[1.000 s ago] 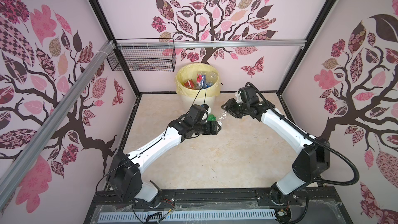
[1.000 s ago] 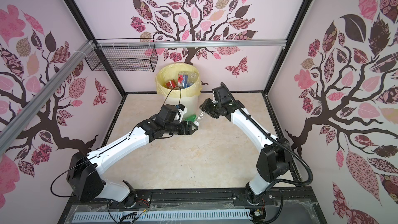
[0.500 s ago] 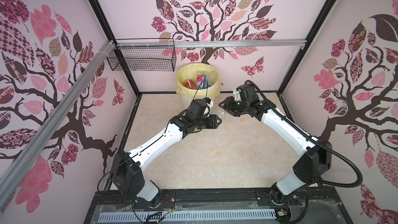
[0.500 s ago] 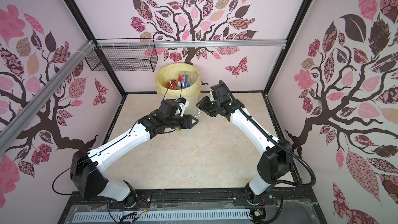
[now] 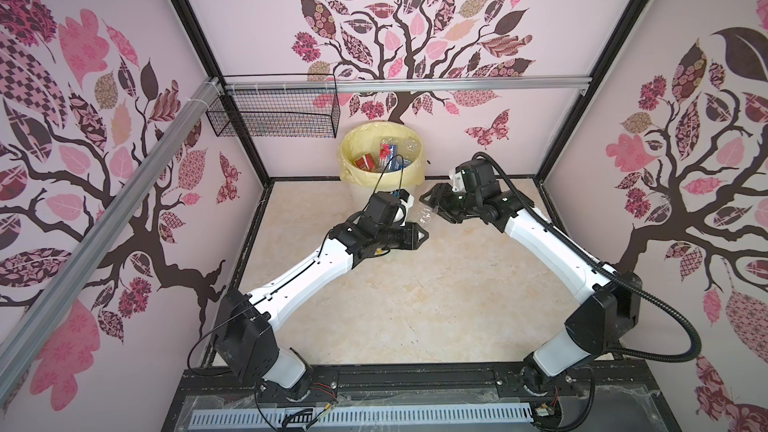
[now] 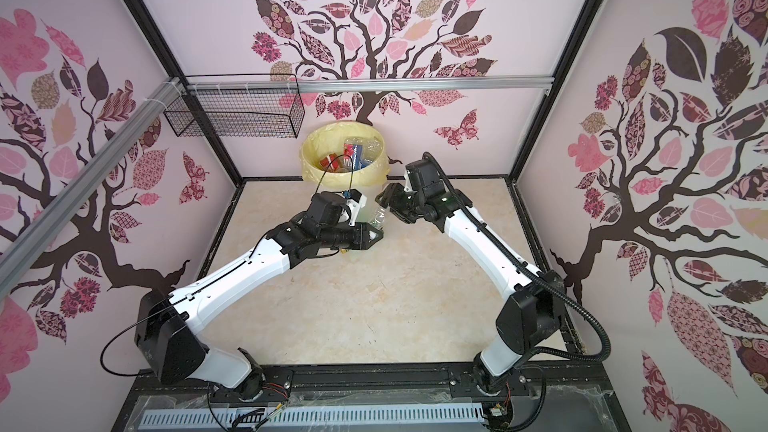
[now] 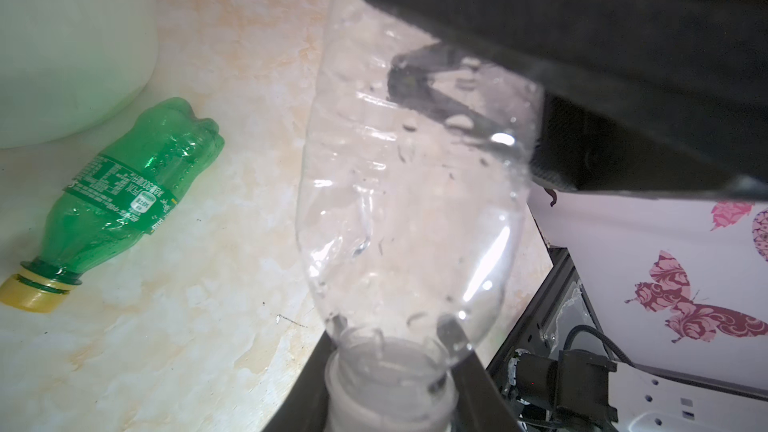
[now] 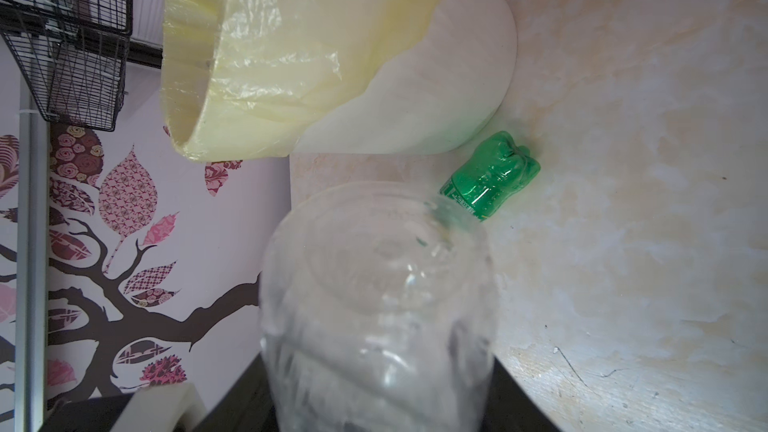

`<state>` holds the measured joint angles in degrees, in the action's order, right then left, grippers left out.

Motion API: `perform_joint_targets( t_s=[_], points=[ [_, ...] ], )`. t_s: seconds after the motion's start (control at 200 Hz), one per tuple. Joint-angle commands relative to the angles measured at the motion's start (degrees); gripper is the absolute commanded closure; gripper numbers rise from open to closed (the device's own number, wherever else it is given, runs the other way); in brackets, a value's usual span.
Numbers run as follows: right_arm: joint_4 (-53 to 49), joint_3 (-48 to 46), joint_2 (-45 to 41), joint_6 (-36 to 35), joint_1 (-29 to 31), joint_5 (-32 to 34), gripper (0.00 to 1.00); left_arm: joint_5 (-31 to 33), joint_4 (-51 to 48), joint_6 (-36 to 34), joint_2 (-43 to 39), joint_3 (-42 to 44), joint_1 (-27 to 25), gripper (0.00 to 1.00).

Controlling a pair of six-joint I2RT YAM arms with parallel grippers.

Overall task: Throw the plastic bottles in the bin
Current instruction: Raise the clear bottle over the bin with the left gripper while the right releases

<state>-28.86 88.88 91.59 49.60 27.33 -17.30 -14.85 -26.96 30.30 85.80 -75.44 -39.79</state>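
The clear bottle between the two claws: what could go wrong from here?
1. The left gripper pinches the clear bottle only by its neck; it could slip or swing.
2. The green bottle lies on the floor beside the foot of the bin; a low arm might knock it away.
3. The bin's rim stands high; too short a lift could bump it.

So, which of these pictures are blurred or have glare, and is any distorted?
Both top views are sharp, though the wide lens splays the black frame posts outward. In the left wrist view the clear bottle shows white glints; the green bottle is sharp. In the right wrist view the clear bottle, close to the lens, is blurred; the bin behind is in focus.
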Motion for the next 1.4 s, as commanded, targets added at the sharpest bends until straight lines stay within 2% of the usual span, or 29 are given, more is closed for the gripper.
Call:
perform_joint_targets(
  t_s=[0.0, 0.14, 0.305, 0.435, 0.74, 0.91, 1.06, 1.295, 1.395],
  points=[
    [-1.28, 3.1, -1.04, 0.41, 0.35, -0.39, 0.34, 5.3, -3.92, -2.85, -1.97, -3.36, 0.8, 0.8],
    [-2.14, 4.68, -1.63, -0.36, 0.33, 0.42, 0.26, 8.82, -6.72, -4.68, -3.19, -4.8, 2.94, 0.84],
    [-3.37, 8.43, -2.34, -1.13, 0.34, 1.5, 0.01, 10.79, -8.09, -4.91, -5.24, -5.9, 6.85, 0.84],
    [-4.35, 13.02, -2.14, -2.2, 0.31, 2.81, 0.0, 16.35, -10.81, -5.36, -5.73, -9.99, 8.65, 0.85],
    [-6.38, 25.76, 1.69, -4.4, 0.28, 4.58, 0.0, 28.01, -12.6, -5.7, -2.65, -23.98, 8.76, 0.83],
    [-5.63, 29.06, 3.05, -3.95, 0.35, 4.42, 0.0, 29.61, -11.62, -7.24, 2.99, -38.27, 8.72, 0.81],
    [-4.72, 29.46, 3.16, -4.13, 0.29, 4.41, 0.0, 32.01, -8.96, -8.32, 6.52, -47.09, 8.76, 0.79],
    [-6.31, 31.95, 3.88, -6.39, -0.39, 4.82, 0.0, 34.7, -4.59, -12.31, 10.83, -53.69, 9.02, 0.76],
    [-7.48, 33.52, 5.03, -6.97, -1.02, 4.39, 0.0, 34.09, -4.49, -11.02, 12.86, -53.96, 10.59, 0.75]
  ],
)
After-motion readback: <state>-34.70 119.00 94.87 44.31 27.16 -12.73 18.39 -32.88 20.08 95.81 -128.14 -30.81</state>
